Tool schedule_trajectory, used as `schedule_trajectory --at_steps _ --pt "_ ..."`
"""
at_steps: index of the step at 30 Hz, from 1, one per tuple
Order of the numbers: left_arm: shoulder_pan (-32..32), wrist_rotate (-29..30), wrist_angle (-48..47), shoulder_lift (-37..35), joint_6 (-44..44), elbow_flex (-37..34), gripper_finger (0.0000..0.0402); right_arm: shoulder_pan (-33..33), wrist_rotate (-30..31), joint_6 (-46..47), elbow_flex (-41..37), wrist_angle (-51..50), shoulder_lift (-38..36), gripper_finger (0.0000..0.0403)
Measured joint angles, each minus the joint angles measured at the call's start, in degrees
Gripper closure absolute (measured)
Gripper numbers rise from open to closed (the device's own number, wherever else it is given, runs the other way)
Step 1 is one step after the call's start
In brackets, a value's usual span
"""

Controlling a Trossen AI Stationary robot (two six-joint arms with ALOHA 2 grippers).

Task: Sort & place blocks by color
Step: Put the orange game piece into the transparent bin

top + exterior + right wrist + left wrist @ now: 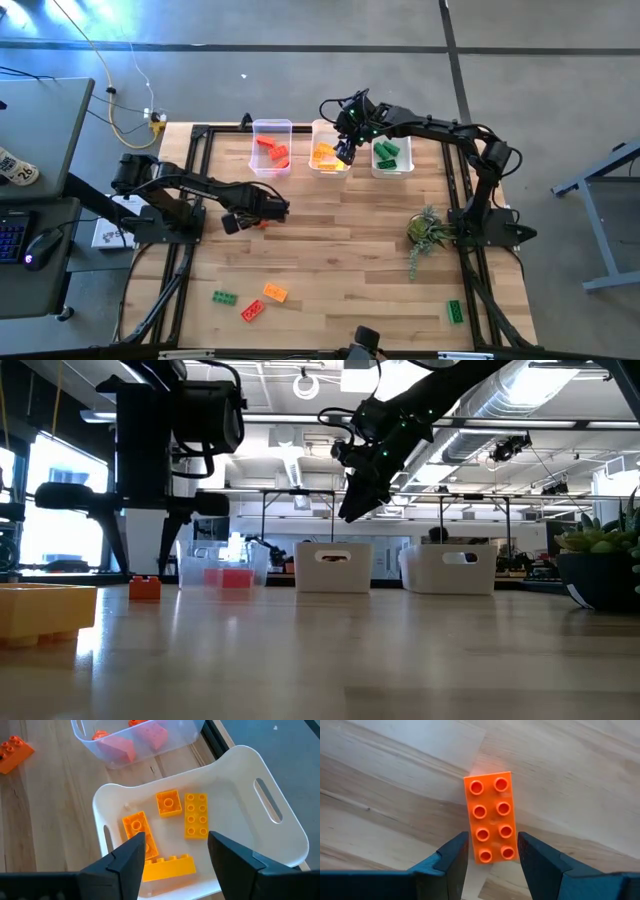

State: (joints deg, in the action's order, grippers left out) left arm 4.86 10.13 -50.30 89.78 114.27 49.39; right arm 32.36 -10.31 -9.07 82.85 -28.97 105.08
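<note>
An orange-red eight-stud brick point(490, 810) lies flat on the wooden table point(340, 250), studs up. It also shows in the high view point(262, 223) and the low view point(145, 588). My left gripper point(492, 847) is open and points down just above the brick, one finger on each side of its near end. It touches nothing in the low view. My right gripper point(172, 862) is open and empty above the middle bin point(328, 150), which holds several orange-yellow bricks point(196, 815).
The left bin point(271, 147) holds red bricks and the right bin point(392, 155) holds green ones. Loose green point(224, 297), orange point(275, 293) and red point(252, 311) bricks lie near the front left, and a green one point(455, 311) lies front right. A potted plant stands by the right arm's base.
</note>
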Motion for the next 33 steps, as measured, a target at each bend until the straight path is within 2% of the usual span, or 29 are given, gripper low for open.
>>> schedule_trajectory --at_steps 6,15,20,23,28,33 --pt "0.02 -0.14 -0.34 1.77 -0.54 0.03 0.0245 0.00 0.00 0.02 0.00 0.00 0.00 0.0201" --pt "0.02 -1.76 2.91 8.08 -4.13 0.33 0.0245 0.00 0.02 0.02 0.00 -0.46 -0.02 0.0201" --pt "-0.09 -0.77 2.72 8.52 -5.03 0.43 0.0245 0.00 0.02 0.03 0.00 -0.70 -0.02 0.0201" --pt "0.43 -0.48 2.86 8.15 -8.20 0.26 0.0253 0.00 0.02 0.04 0.00 -0.72 -0.02 0.0201" --pt "1.13 -0.91 2.65 7.45 -15.16 0.28 0.0288 0.00 0.04 0.11 0.00 -0.80 -0.02 0.0201" --pt "1.62 -0.68 3.16 5.20 -24.90 0.06 0.0288 -0.02 0.06 2.82 0.00 -0.63 -0.02 0.0201"
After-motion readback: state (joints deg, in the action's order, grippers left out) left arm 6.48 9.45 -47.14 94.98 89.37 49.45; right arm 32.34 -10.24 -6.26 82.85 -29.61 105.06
